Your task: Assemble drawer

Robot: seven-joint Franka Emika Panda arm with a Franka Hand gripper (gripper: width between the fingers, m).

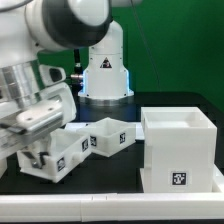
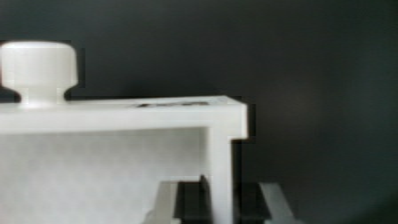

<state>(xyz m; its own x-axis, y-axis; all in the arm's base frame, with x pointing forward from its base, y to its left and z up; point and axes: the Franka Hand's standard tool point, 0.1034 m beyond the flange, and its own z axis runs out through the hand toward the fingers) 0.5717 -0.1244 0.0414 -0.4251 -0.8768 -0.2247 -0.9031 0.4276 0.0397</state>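
Observation:
My gripper (image 1: 40, 152) is at the exterior view's left, shut on the side wall of a small white tray (image 1: 60, 155) with tag markers, which sits tilted under it. In the wrist view the gripper (image 2: 224, 195) straddles that tray's wall (image 2: 221, 140), with a dark finger (image 2: 189, 202) on each side. The tray's round white knob (image 2: 38, 70) stands up from its front. A second small tray (image 1: 111, 136) lies in the middle. The large cube-shaped casing (image 1: 180, 150) stands open-topped at the exterior view's right, with a tag on its front.
The arm's white base (image 1: 105, 70) stands behind the trays on the dark table. A pale strip (image 1: 110, 212) runs along the table's near edge. A green wall is behind.

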